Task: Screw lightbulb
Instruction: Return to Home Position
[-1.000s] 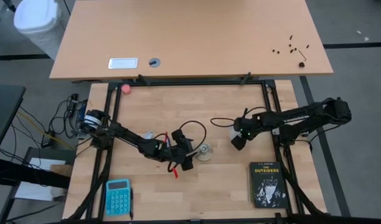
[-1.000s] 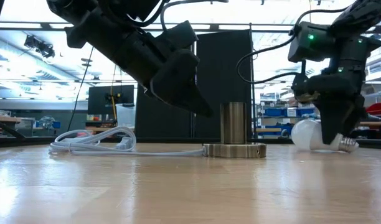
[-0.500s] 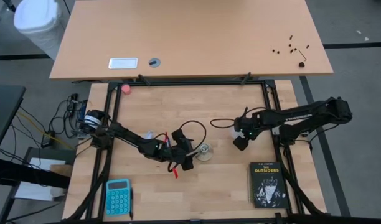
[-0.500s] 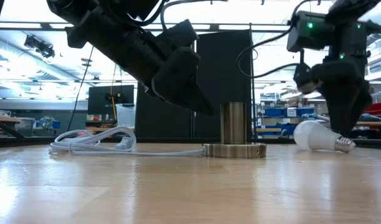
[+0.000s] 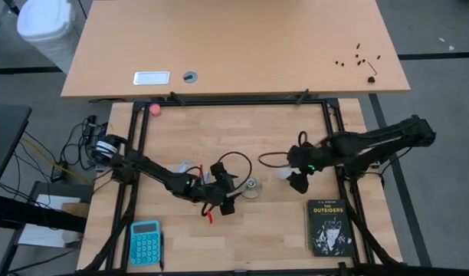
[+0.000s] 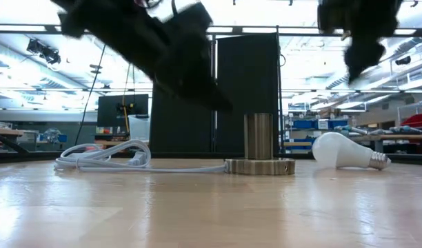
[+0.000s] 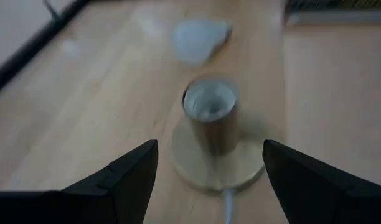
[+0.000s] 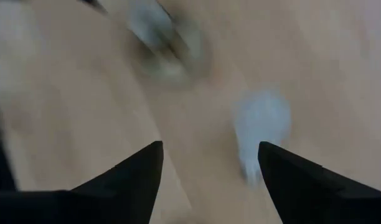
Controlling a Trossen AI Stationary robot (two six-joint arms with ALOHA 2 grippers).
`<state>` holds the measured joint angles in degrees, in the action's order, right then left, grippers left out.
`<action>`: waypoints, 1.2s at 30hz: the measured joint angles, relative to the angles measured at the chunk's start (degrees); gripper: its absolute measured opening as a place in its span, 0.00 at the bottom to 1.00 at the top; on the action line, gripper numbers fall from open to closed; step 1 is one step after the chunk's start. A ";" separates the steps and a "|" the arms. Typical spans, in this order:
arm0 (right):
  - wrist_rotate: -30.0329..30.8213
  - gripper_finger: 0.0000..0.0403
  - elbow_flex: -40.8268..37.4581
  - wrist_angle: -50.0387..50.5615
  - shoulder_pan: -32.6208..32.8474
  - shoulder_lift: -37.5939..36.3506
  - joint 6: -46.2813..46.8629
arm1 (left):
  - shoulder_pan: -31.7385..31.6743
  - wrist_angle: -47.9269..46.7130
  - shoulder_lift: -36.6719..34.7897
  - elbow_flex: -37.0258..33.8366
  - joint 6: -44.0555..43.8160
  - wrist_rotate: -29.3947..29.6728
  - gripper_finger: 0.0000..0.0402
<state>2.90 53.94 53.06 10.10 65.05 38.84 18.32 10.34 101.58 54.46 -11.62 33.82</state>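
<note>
The white lightbulb [image 6: 342, 151] lies on its side on the wooden table, globe toward the socket and screw base pointing away; it also shows in the wrist views [image 7: 200, 38] [image 8: 262, 124]. The round metal socket [image 6: 259, 145] [image 5: 252, 186] stands upright on its disc base, its opening up [image 7: 209, 102]. My left gripper [image 5: 228, 201] [image 7: 209, 148] hovers open just beside the socket, slanting down at it, touching nothing. My right gripper [image 5: 297, 180] [image 8: 209, 149] hangs open high above the bulb, with only its fingers [image 6: 356, 55] showing in the low view.
The socket's white cord [image 6: 104, 157] lies coiled on the table beyond my left arm. A black book [image 5: 329, 227] lies near the front right, a blue calculator [image 5: 145, 241] at the front left, and a pink ball [image 5: 154, 110] at the far left edge.
My right gripper has risen steeply from the lightbulb, where its fingers stood down at table level a second ago, and has turned about as it went. The bulb stays lying on its side on the table, free of the fingers.
</note>
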 joint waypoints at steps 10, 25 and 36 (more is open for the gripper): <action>23.95 0.68 -5.93 -22.87 18.95 -19.73 -15.62 | 5.70 -1.13 -11.36 0.00 4.89 0.21 0.73; 25.98 0.67 -28.68 -49.56 27.93 -37.19 -28.02 | 14.11 -4.15 -27.48 -1.28 23.90 -6.12 0.73; 17.68 0.66 -36.00 -58.15 30.53 -41.68 -36.36 | 8.88 0.54 -36.47 -15.57 16.93 -24.72 0.73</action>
<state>20.58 17.95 -5.08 40.64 23.37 2.48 27.20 10.88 65.11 38.89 5.32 9.10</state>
